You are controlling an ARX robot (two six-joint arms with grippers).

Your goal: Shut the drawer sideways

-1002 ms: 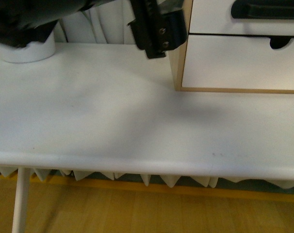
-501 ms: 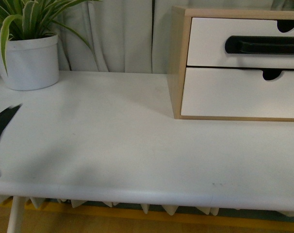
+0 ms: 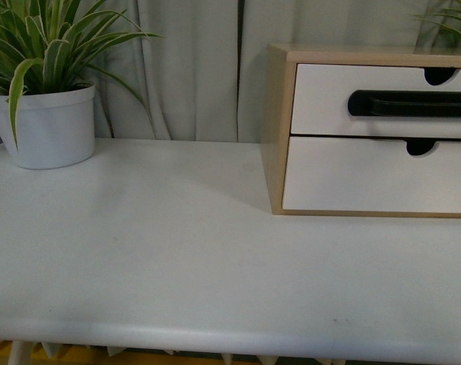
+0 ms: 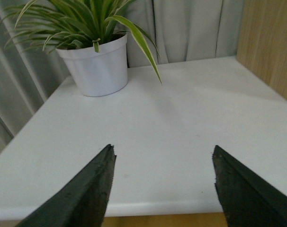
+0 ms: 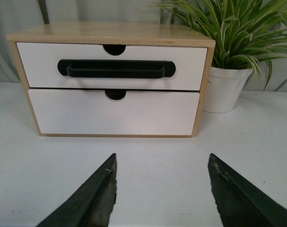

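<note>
Well, the drawer (image 3: 383,101) sits in its cabinet (image 3: 280,129) at two o'clock on the bench (image 3: 177,251), seemingly flush; likely light, rigid, free-sliding, best pushed flat on its white front. Left end effector (image 4: 162,147) and right end effector (image 5: 161,155) gape, empty.

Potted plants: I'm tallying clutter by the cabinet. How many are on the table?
2. The left pot stands left of the cabinet; the right pot stands on its other side. Others may be out of view.

Left pincer (image 4: 162,147), apparently, out of front view; potted plant (image 3: 52,114) unobstructed
</note>
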